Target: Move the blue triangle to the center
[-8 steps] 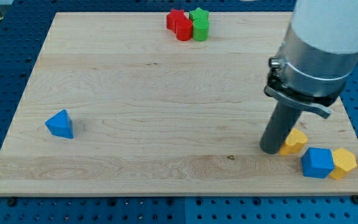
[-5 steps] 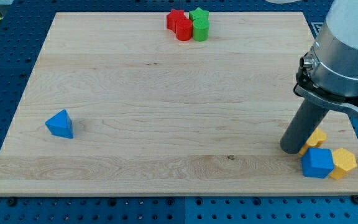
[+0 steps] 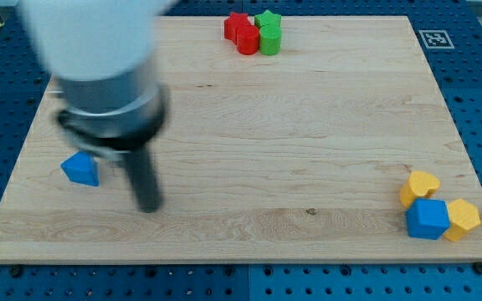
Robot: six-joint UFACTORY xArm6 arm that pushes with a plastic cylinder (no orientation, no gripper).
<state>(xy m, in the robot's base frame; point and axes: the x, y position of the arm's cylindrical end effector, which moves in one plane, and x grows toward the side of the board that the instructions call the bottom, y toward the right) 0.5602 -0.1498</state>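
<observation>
Blue triangle (image 3: 80, 168) sits just left of my tip (image 3: 149, 207), rod upright.

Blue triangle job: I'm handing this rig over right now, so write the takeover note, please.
My tip is down on the board, just to the view's right of the blue triangle and slightly lower, apart from it.
The triangle sits near the board's left edge, far from the center. Nothing done yet.
Left: get to the triangle's left side and push it rightward to the center.
</observation>
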